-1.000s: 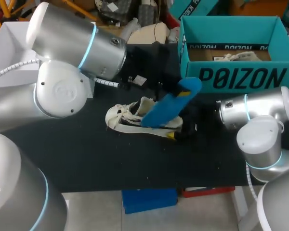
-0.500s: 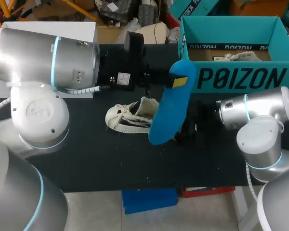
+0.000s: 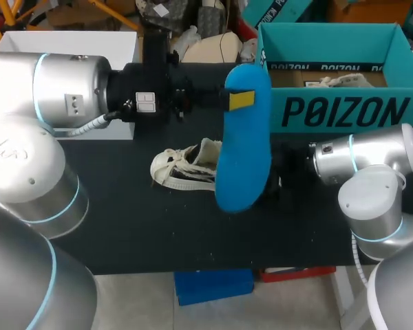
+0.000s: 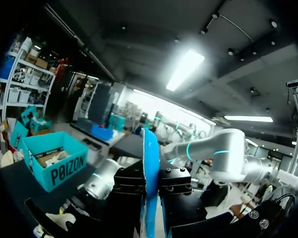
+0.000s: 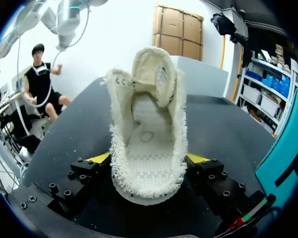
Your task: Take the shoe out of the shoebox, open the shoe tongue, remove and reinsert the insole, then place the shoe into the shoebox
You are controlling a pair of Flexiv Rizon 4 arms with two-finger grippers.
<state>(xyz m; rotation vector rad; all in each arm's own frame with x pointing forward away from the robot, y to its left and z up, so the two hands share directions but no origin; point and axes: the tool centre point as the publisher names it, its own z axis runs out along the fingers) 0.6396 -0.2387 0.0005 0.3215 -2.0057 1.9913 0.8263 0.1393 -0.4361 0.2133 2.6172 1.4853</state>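
Note:
A cream knitted shoe (image 3: 182,168) stands on its sole on the black table (image 3: 144,234), toe toward my left arm. My right gripper (image 3: 270,187) is largely hidden behind the insole in the head view. In the right wrist view my right gripper (image 5: 148,161) is shut on the shoe (image 5: 146,144), a yellow fingertip (image 5: 100,157) pressing each side of the heel, tongue folded open. My left gripper (image 3: 233,100) is shut on the upper end of the blue insole (image 3: 242,144), which hangs above the shoe. In the left wrist view the insole (image 4: 150,168) shows edge-on, pinched in my left gripper (image 4: 150,198).
The teal shoebox (image 3: 341,110) stands open at the back right with crumpled paper (image 3: 337,80) inside. It also shows in the left wrist view as the teal shoebox (image 4: 52,158). A white box (image 3: 69,41) sits at the back left behind my left arm.
My left arm has drawn the blue insole out of the shoe, raised it and swung it from slanted to hanging upright. The right arm and the shoe stayed still.

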